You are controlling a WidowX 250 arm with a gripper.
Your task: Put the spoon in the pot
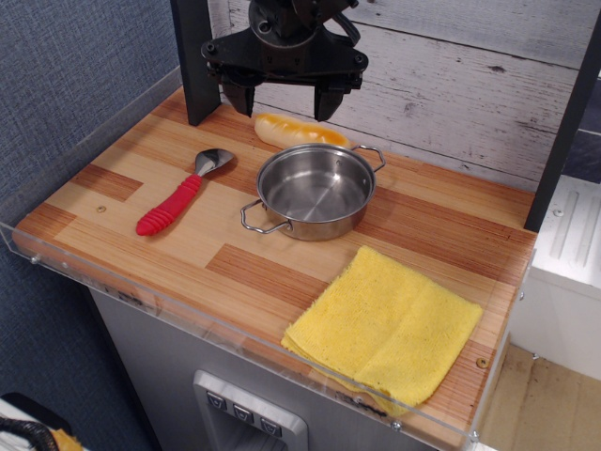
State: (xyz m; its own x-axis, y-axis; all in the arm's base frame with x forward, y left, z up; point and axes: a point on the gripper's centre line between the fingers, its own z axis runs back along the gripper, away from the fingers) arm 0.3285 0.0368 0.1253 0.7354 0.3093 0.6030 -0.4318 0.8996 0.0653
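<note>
Red ribbed handle, shiny metal bowl: spoon (177, 197) lies flat at left on the desk (254, 268), just beside the empty pot (315, 191). Likely light and stiff; the thick ribbed handle offers the surest hold, the bowl looks slippery. Gripper (284, 101) hangs above the rear, fingers spread apart, holding nothing. Bread roll (299, 131) sits behind the pot, yellow cloth (385, 327) at right. Striped wood, clear plastic rim, whitewashed plank wall.
</note>
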